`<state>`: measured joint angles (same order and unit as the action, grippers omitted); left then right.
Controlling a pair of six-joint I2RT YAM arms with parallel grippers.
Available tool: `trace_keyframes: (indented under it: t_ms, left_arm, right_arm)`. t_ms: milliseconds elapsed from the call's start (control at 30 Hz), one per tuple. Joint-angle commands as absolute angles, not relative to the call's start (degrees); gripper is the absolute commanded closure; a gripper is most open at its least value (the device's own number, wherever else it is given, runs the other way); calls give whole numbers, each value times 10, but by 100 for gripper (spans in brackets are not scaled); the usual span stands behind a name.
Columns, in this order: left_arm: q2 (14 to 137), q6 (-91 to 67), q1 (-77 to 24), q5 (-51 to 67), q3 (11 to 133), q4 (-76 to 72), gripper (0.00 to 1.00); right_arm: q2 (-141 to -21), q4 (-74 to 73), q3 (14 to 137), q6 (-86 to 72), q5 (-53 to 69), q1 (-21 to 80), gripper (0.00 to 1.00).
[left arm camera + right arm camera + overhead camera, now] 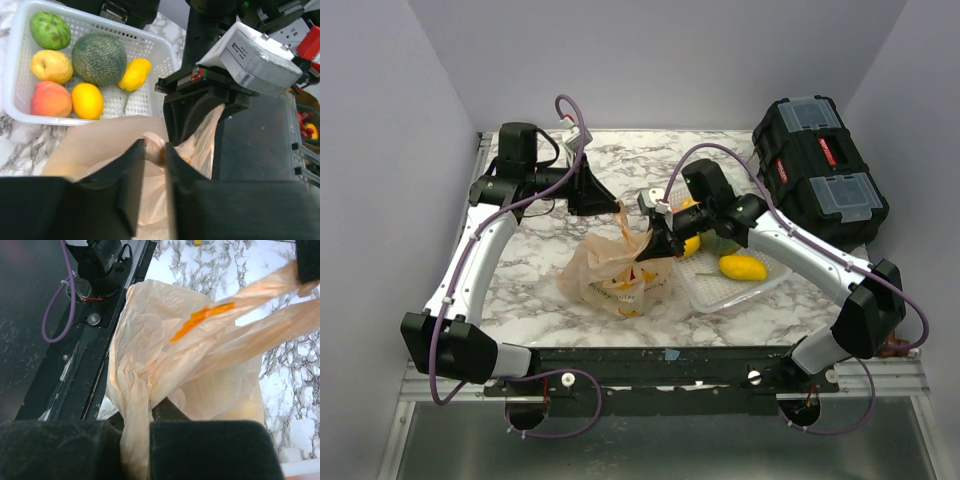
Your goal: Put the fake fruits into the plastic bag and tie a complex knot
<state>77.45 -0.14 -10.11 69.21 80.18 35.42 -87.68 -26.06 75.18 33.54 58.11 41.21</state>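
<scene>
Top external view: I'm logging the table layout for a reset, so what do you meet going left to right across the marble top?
plastic bag → white basket → black toolbox

pale lilac walls (380, 150) enclose a white marble-patterned table (540, 270); black toolbox (820, 165) at back right.

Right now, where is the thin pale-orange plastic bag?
In the top view, the pale-orange plastic bag lies mid-table, just left of the white lattice basket, its handles pinched by the left gripper and right gripper.
</scene>
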Motion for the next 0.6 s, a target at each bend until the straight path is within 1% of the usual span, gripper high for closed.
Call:
trace_keyframes:
  t_ms: [0, 33, 67, 233, 333, 433, 500, 567]
  left_arm:
    - [758, 55, -96, 728, 835, 406, 88]
    - [755, 62, -95, 726, 840, 416, 96]
    - [750, 64, -91, 721, 841, 418, 100]
    - [683, 74, -83, 693, 824, 394, 100]
    - [631, 81, -94, 681, 787, 370, 100]
    - [596, 141, -161, 624, 751, 412, 100]
    - [582, 177, -230, 547, 712, 445, 100]
    - [569, 159, -285, 480, 658, 429, 100]
  right_arm:
    - [-858, -260, 739, 330, 572, 415, 99]
    - [-858, -253, 735, 319, 568, 414, 99]
    - [-857, -250, 734, 315, 566, 413, 99]
    - [-861, -207, 710, 243, 538, 394, 99]
    - [-876, -182, 708, 192, 530, 380, 99]
    - [-881, -132, 706, 124, 523, 379, 99]
    - [-881, -88, 700, 67, 510, 379, 99]
    - [-882, -69, 695, 33, 490, 379, 99]
